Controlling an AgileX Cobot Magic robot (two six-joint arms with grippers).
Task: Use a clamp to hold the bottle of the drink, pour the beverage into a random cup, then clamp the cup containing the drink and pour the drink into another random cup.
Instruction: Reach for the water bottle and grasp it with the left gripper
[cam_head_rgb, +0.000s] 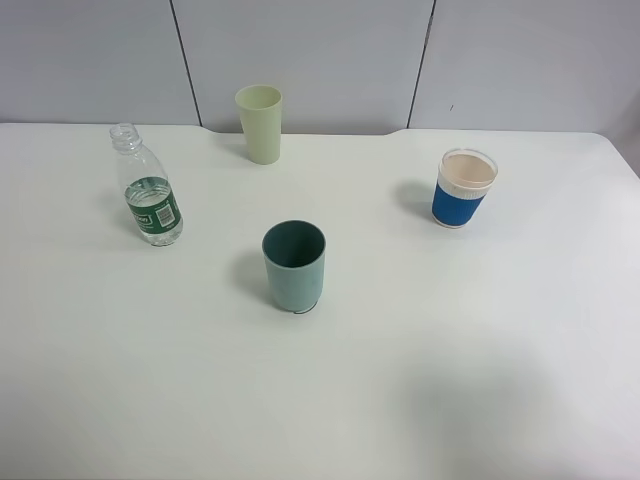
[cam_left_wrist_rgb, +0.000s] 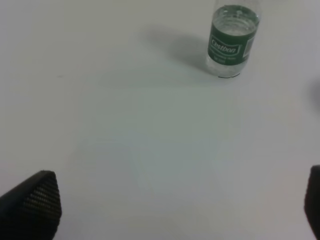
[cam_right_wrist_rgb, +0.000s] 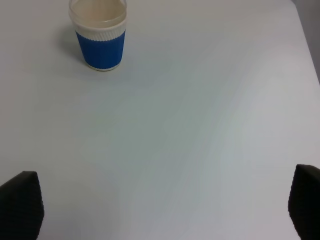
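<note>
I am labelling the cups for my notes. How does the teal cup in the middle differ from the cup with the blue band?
Colour: the teal cup is plain dull blue-green all over; the blue-band cup is white with a wide blue sleeve and cream rim. Inside: the teal cup is dark, the blue-band cup pale. Place: the teal cup stands mid-table, the blue-band cup further right. Both stand upright on the table.

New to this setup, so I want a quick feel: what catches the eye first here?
A teal cup stands upright near the middle of the white table. A capless green-labelled bottle stands to its left, a blue-banded white cup to its right. A pale green cup stands at the back edge.
</note>
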